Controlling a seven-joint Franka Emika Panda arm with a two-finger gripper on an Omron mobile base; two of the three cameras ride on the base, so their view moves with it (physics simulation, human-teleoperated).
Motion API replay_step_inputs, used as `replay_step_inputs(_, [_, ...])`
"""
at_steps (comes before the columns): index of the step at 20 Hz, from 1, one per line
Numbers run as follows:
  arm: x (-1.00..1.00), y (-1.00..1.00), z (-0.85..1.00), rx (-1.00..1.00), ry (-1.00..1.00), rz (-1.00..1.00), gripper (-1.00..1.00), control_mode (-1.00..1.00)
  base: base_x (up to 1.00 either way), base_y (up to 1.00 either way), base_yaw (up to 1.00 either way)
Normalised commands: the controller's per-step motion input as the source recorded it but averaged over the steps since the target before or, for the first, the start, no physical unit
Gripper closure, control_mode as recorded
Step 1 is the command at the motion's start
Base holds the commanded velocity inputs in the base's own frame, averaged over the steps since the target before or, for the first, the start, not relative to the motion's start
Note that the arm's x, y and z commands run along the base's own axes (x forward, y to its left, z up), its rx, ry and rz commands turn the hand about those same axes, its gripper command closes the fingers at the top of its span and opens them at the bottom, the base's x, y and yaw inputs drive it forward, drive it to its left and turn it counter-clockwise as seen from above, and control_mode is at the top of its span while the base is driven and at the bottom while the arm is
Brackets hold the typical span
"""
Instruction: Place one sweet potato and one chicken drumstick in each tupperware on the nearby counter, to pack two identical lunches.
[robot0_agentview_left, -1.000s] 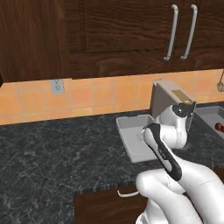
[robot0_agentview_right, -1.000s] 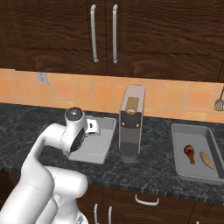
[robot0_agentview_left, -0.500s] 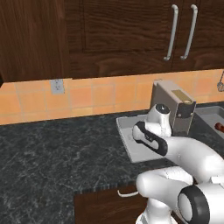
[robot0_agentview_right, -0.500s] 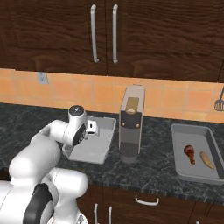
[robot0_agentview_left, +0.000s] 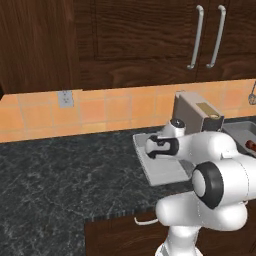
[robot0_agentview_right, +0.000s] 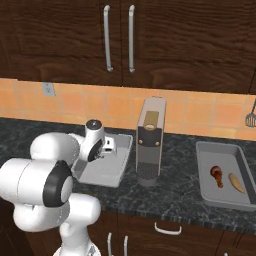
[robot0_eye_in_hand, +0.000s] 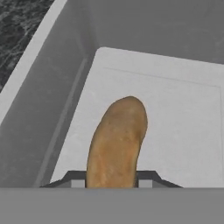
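Note:
In the hand view a tan-brown sweet potato (robot0_eye_in_hand: 116, 144) sticks out from between my fingertips (robot0_eye_in_hand: 77, 180), and my gripper (robot0_eye_in_hand: 111, 180) is shut on it. It hangs just above the floor of the left tupperware (robot0_eye_in_hand: 175, 109), near one side wall. From the base, the gripper (robot0_agentview_right: 110, 148) sits low over that light-grey tupperware (robot0_agentview_right: 100, 172), also seen as tupperware (robot0_agentview_left: 165, 172) with the gripper (robot0_agentview_left: 150, 148) at its left part. A second tupperware (robot0_agentview_right: 225, 200) on the right holds a chicken drumstick (robot0_agentview_right: 216, 175) and another sweet potato (robot0_agentview_right: 236, 182).
A tall grey boxy appliance (robot0_agentview_right: 150, 145) stands between the two trays on the dark marbled counter (robot0_agentview_left: 60, 175). Orange tiled backsplash and dark wood cabinets rise behind. Drawers with silver handles (robot0_agentview_right: 167, 230) run under the counter edge.
The arm has folded and its elbow has swung toward the camera; the hand with the sweet potato has moved left and down over the left tupperware.

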Motion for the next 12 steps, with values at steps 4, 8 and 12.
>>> replay_step_inputs(4, [0.17,-0.01,-0.52,0.0,0.0,0.0,1.0,-1.0,0.0,0.0,0.0])
replay_step_inputs(8, [-0.07,-0.01,0.03,0.0,-0.05,0.0,-1.0,-1.0,0.0,0.0,0.0])
replay_step_inputs(12, [-0.41,0.0,0.41,0.0,-0.06,0.0,-1.0,-1.0,0.0,0.0,0.0])
